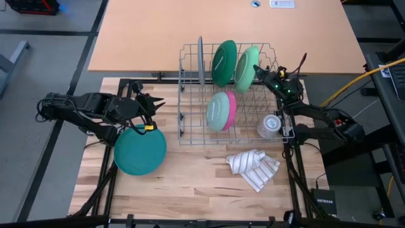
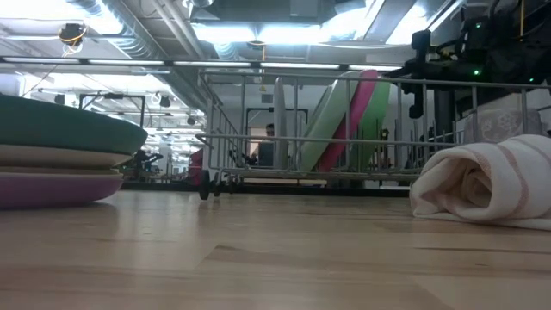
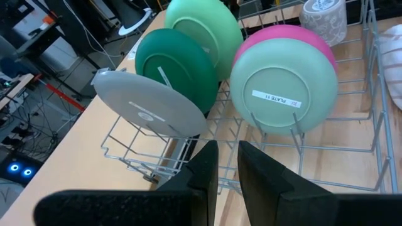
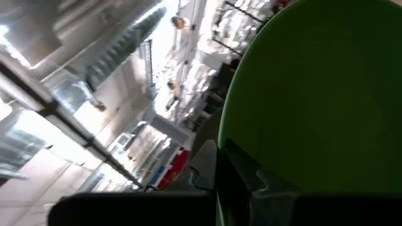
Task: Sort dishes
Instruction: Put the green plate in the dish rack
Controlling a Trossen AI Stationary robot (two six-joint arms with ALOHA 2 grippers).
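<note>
Wire rack on table; striped cloth beside; glass cup inside rack.
</note>
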